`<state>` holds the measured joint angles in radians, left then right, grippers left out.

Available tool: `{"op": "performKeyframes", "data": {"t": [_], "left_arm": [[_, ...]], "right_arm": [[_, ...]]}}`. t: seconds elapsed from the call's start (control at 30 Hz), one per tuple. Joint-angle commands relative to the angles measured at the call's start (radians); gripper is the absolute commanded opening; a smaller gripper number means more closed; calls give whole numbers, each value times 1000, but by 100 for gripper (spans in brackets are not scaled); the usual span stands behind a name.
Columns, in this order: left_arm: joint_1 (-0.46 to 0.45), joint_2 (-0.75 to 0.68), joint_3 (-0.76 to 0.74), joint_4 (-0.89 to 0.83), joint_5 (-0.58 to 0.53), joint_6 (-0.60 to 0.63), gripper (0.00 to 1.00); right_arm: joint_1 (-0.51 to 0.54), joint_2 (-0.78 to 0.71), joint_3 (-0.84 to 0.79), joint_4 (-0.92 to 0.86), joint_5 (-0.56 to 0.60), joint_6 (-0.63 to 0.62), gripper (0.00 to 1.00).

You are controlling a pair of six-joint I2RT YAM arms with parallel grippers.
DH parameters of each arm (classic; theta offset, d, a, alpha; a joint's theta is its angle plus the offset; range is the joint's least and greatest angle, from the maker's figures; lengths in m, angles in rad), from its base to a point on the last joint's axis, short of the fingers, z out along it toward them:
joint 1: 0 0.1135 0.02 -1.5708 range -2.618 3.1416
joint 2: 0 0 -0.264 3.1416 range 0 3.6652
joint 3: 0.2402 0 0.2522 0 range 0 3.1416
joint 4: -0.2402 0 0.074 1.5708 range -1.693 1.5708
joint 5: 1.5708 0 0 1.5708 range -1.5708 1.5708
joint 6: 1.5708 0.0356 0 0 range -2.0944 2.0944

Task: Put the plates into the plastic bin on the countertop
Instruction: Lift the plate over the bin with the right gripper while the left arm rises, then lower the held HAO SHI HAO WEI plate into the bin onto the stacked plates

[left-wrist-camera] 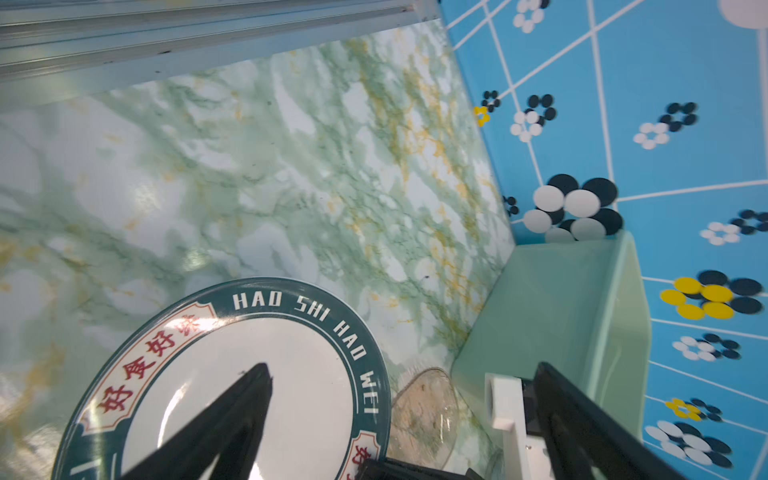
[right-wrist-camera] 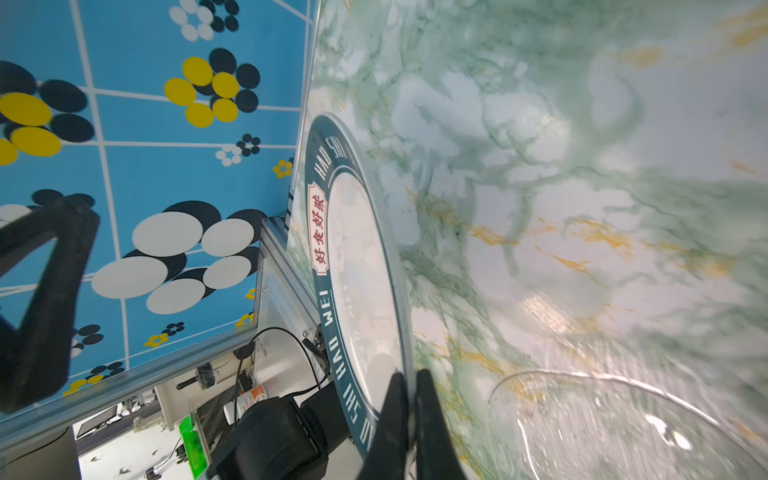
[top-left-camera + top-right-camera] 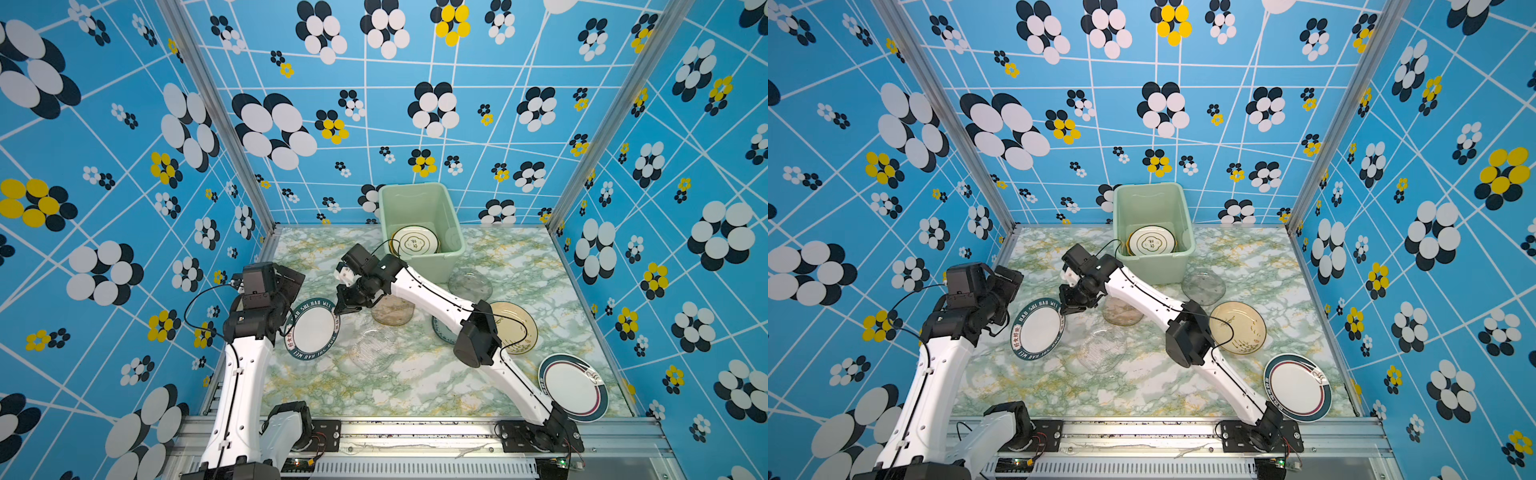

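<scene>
You have 6 plates on the countertop and 1 in your right hand:
- 1 green-rimmed lettered plate, in your right hand
- 1 brown glass plate
- 1 clear glass plate
- 1 grey glass plate
- 1 amber plate
- 1 white dark-rimmed plate
- 1 blue-patterned plate, mostly hidden under the right arm

You have 1 plastic bin. In it you can count 1 white gold-rimmed plate. A yellow edge beside it may be 1 more, but you cannot tell. Counting the left arm, you have 2 arms.

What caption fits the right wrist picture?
Right hand pinching the green-rimmed plate by its edge, marble countertop behind.
</scene>
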<state>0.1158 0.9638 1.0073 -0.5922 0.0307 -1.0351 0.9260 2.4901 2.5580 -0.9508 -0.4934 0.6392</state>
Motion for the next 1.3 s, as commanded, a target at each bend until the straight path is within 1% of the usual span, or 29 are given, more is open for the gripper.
{"op": "performKeyframes", "data": {"t": [0.0,0.13,0.3,0.4,0.6,0.73,0.87,0.97,1.13,1.27], "left_arm": [[-48,-25,53,61,12,17,99],[-94,-33,117,125,64,32,99],[-145,-36,204,177,159,100,99],[-164,-55,225,203,200,146,99],[-174,-96,253,188,276,278,99],[-180,-112,251,173,306,338,99],[-199,-112,227,198,325,379,99],[-242,-108,196,250,330,434,99],[-338,-63,196,269,339,569,99],[-429,-35,208,262,279,669,99]], "right_arm": [[-30,-99,56,-94,67,8,0],[-89,-159,76,-118,90,56,0],[-166,-234,98,-85,99,117,0],[-213,-256,115,-67,101,154,0],[-280,-299,122,-42,152,193,0],[-321,-307,120,-22,192,238,0],[-348,-346,119,-18,240,276,0],[-359,-361,114,-23,278,290,0],[-376,-391,89,-26,337,332,0],[-397,-433,-2,11,387,401,0]]}}
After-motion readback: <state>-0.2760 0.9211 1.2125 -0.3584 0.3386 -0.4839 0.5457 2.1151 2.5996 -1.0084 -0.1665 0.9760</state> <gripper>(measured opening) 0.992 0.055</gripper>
